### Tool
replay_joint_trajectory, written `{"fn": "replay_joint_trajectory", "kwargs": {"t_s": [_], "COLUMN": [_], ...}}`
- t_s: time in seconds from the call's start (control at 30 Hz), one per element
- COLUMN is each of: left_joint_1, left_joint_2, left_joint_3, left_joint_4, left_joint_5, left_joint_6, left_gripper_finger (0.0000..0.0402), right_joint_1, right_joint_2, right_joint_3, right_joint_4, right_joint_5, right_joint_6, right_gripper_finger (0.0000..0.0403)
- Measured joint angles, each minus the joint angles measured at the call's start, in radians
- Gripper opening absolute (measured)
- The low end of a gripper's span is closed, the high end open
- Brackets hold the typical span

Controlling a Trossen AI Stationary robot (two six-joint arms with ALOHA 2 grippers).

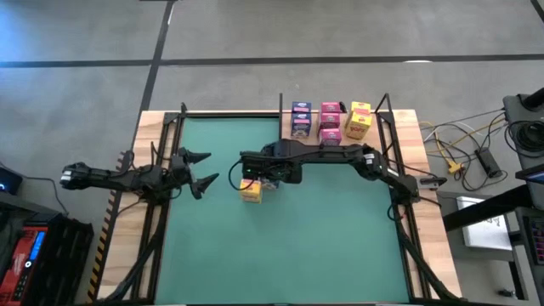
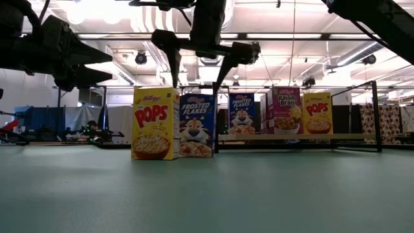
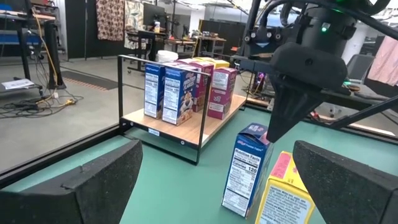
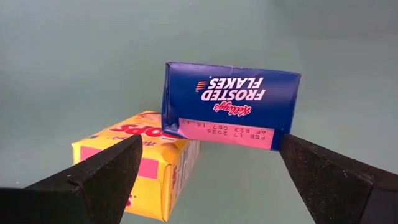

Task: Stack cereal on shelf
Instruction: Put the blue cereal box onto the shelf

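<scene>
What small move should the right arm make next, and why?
Probably lower straight down: the right end effector hangs open above the upright blue cardboard Frosted Flakes box, its fingers either side, beside the yellow Pops box on the green mat.

High view: overhead, straight down on the whole green mat [image 1: 280, 221]. Low view: mat height, level toward the shelf [image 2: 291, 136]. Left wrist: oblique, mid-range. Right wrist: close, downward (shares the blue cereal box [image 4: 230, 104] with all views).

blue box [image 1: 265, 176] mostly hidden overhead, perhaps by right arm [image 1: 323, 155]
</scene>
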Motion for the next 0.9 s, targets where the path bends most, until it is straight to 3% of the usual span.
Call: {"fn": "replay_joint_trajectory", "kwargs": {"t_s": [0.9], "left_joint_1": [0.000], "left_joint_2": [0.000], "left_joint_3": [0.000], "left_joint_4": [0.001], "left_joint_5": [0.000], "left_joint_6": [0.000], "left_gripper_finger": [0.0399], "right_joint_1": [0.000], "right_joint_2": [-0.039], "right_joint_3": [0.002], "right_joint_4": [0.000], "right_joint_5": [-0.044], "right_joint_6": [0.026], "right_gripper_finger": [0.0373]}}
